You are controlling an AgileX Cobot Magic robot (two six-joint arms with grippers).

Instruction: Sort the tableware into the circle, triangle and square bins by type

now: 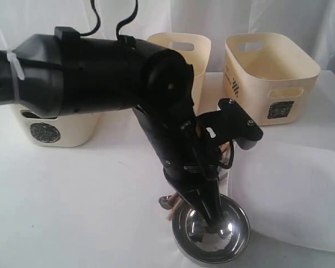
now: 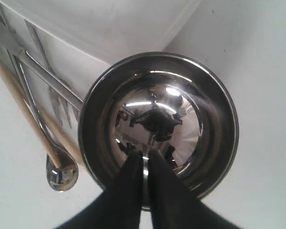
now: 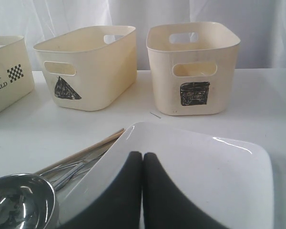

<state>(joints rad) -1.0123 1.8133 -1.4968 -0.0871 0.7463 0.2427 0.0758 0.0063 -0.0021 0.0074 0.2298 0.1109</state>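
The steel bowl [image 2: 212,126] is mirror-polished metal, smooth and glossy. Beside it, the cutlery [image 2: 62,172] is equally shiny metal, the chopsticks [image 3: 93,147] pale matt wood, the plate [image 3: 200,167] glossy white. Beyond it, the bins [image 3: 86,67] are smooth cream plastic.

Exterior cam sat high at the front and faced the bins [image 1: 271,75] at the back, with the left arm [image 1: 100,72] close up against the lens. Left wrist cam looked straight down, close on the steel bowl [image 2: 158,126]. Right wrist cam sat low and faced the bins across the plate [image 3: 195,167]. Steel bowl and plate showed in all three.
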